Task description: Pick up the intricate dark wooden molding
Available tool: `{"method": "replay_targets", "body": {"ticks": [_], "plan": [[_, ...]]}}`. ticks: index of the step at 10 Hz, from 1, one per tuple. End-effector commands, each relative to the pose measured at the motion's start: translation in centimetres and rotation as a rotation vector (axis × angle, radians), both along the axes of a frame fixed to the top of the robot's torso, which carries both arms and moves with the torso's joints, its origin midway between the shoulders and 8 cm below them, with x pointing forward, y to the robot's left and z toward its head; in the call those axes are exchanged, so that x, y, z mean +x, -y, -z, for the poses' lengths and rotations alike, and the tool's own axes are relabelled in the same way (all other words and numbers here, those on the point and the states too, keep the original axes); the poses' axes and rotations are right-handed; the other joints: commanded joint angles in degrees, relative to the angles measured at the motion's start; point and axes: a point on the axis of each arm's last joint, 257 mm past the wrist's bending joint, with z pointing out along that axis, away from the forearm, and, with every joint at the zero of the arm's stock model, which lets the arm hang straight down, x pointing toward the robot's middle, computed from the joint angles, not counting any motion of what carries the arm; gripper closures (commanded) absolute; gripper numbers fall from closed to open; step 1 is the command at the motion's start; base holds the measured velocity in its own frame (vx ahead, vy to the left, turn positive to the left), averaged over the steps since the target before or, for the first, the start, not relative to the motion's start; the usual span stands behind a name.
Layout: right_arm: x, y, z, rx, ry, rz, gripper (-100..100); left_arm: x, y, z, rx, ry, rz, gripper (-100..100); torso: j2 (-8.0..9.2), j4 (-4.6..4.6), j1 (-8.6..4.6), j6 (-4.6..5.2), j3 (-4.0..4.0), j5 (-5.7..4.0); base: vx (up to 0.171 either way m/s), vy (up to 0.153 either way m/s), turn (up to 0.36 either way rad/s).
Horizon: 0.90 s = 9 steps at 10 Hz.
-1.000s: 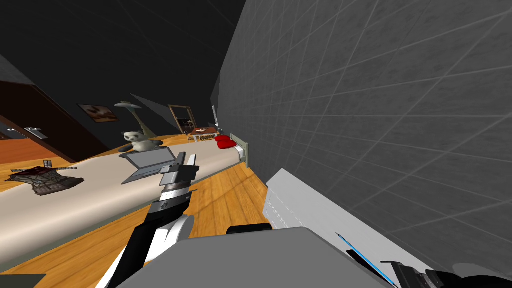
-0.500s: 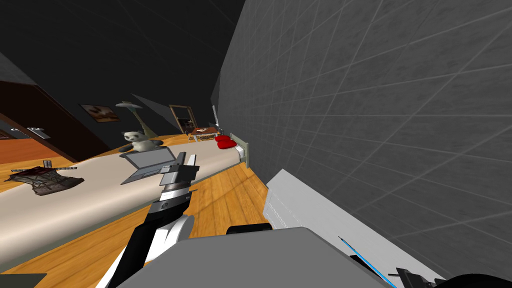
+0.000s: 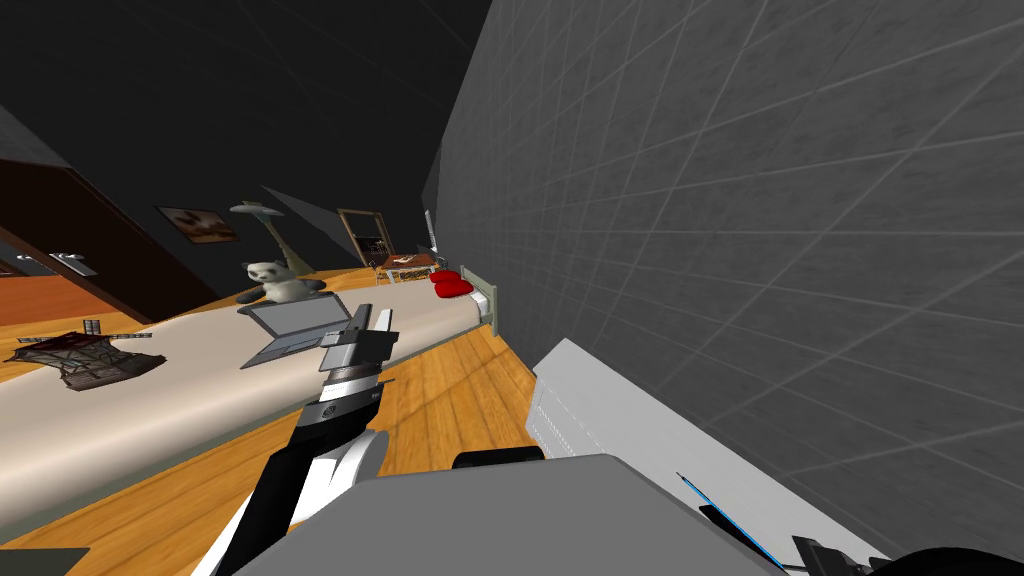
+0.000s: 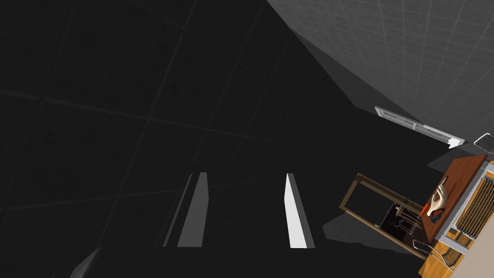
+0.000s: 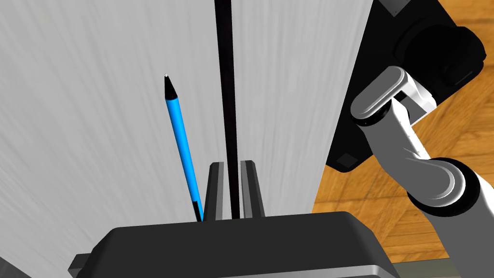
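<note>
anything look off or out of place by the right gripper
One thing: a blue pen slants across the white surface right beside the right gripper, whose fingers are shut on a thin black strip. Nothing looks spilled or broken.

Over the past second the right gripper (image 5: 231,164) has drawn back slightly toward the robot, showing less of itself in the head view. The black strip (image 5: 225,72) between its fingers and the blue pen (image 5: 182,145) just beside them have edged back too. The head camera has shifted slightly.
</note>
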Motion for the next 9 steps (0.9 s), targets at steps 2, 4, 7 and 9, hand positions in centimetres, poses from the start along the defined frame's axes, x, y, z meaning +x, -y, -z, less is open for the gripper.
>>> {"method": "replay_targets", "body": {"ticks": [2, 4, 7, 9], "plan": [[1.4, 0.1, -0.3, 0.001, 0.006, -0.008, 100, 0.0, 0.0, 0.0, 0.000, 0.000, 0.000, 0, 0.05, 0.01, 0.01, -0.02, 0.03, 0.01, -0.030, 0.007, -0.026], [2.0, 0.2, -0.5, 0.003, 0.006, -0.012, 100, 0.0, 0.0, 0.0, 0.000, 0.000, 0.000, 0, 0.14, 0.04, 0.07, -0.01, 0.09, 0.04, -0.036, 0.009, -0.016], [3.1, 0.4, -1.0, 0.004, 0.007, -0.019, 100, 0.0, 0.0, 0.0, 0.000, 0.000, 0.000, 0, 0.13, 0.04, 0.07, -0.02, 0.08, 0.05, -0.030, 0.009, -0.017], [4.4, 0.7, -1.6, 0.001, 0.014, -0.021, 100, 0.0, 0.0, 0.0, 0.000, 0.000, 0.000, 0, 0.10, 0.03, 0.07, 0.00, 0.06, 0.05, -0.028, 0.005, -0.025]]}}
